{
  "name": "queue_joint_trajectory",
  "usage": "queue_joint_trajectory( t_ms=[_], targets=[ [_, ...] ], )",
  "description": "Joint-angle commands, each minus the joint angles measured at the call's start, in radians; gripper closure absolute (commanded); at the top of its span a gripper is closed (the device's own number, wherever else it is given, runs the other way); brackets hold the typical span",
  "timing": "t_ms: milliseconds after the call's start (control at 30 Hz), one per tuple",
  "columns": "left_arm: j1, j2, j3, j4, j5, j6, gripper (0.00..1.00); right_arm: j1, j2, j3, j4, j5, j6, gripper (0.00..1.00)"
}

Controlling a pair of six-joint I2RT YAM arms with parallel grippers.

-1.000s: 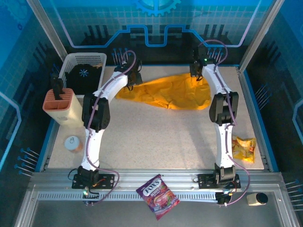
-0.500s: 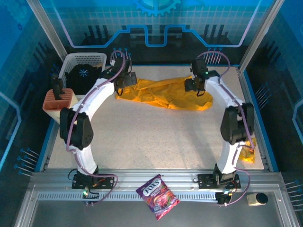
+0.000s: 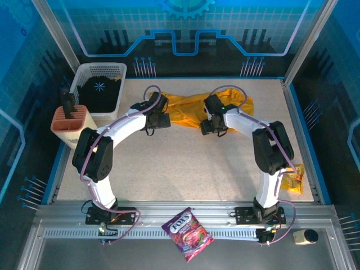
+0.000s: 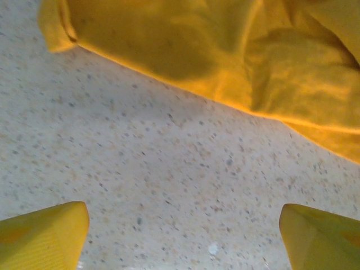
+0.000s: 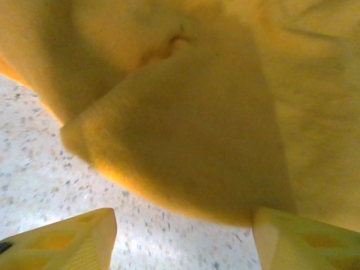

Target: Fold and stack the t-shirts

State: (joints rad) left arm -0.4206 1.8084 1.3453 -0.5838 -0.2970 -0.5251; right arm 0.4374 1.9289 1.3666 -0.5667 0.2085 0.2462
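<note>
ITEM: t-shirt [image 3: 188, 106] bunched, far centre of table [image 3: 185, 166] | left gripper [image 4: 183, 239]: spread, empty, over bare table just near of cloth | right gripper [image 5: 183, 236]: spread, facing rounded fold, pinching nothing | HANDLING (judged): light, limp, thin; pinch edge corners, not bulk.
</note>
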Motion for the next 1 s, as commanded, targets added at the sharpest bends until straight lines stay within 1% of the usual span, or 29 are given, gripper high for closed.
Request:
queue_joint_trajectory(
  t_ms=[0,67,100,167,200,233,267,300,367,433,500,633,700,800,867,967],
  targets=[
    [-0.019,-0.065,-0.035,-0.002,0.016,-0.027,0.11,0.019,0.069,0.076,0.005,0.097,-0.073,0.32],
    [-0.028,-0.088,-0.056,-0.014,0.016,-0.027,0.11,0.02,0.108,0.108,0.008,0.135,-0.117,0.36],
    [-0.033,-0.102,-0.065,-0.023,0.017,-0.027,0.11,0.02,0.126,0.127,0.008,0.159,-0.142,0.43],
    [-0.042,-0.131,-0.084,-0.044,0.016,-0.026,0.11,0.017,0.145,0.158,0.002,0.206,-0.182,0.68],
    [-0.046,-0.15,-0.097,-0.057,0.011,-0.026,0.11,0.017,0.144,0.172,0.0,0.224,-0.204,0.82],
    [-0.05,-0.17,-0.112,-0.07,0.009,-0.026,0.11,0.013,0.137,0.185,-0.006,0.233,-0.223,0.91],
    [-0.053,-0.191,-0.123,-0.083,0.01,-0.026,0.11,0.012,0.129,0.195,-0.016,0.234,-0.236,0.97],
    [-0.053,-0.216,-0.136,-0.099,0.007,-0.027,0.11,0.011,0.113,0.209,-0.033,0.232,-0.249,1.0],
    [-0.055,-0.262,-0.161,-0.133,0.003,-0.028,0.11,0.008,0.075,0.237,-0.08,0.2,-0.276,1.0],
    [-0.054,-0.31,-0.179,-0.178,-0.006,-0.024,0.11,0.009,0.033,0.277,-0.165,0.122,-0.301,1.0],
    [-0.055,-0.349,-0.186,-0.228,-0.022,-0.02,0.11,0.006,0.011,0.335,-0.282,0.037,-0.313,1.0],
    [-0.053,-0.39,-0.166,-0.328,-0.066,-0.004,0.11,-0.021,0.025,0.478,-0.522,-0.14,-0.333,1.0],
    [-0.053,-0.388,-0.148,-0.36,-0.088,0.003,0.11,-0.034,0.055,0.549,-0.602,-0.159,-0.352,1.0],
    [-0.053,-0.369,-0.124,-0.374,-0.111,0.012,0.11,-0.062,0.133,0.676,-0.679,-0.114,-0.357,1.0],
    [-0.052,-0.35,-0.111,-0.364,-0.117,0.014,0.11,-0.093,0.215,0.811,-0.726,-0.104,-0.348,1.0],
    [-0.052,-0.308,-0.084,-0.329,-0.087,0.016,0.11,-0.139,0.365,1.049,-0.792,-0.088,-0.334,1.0]
  ],
)
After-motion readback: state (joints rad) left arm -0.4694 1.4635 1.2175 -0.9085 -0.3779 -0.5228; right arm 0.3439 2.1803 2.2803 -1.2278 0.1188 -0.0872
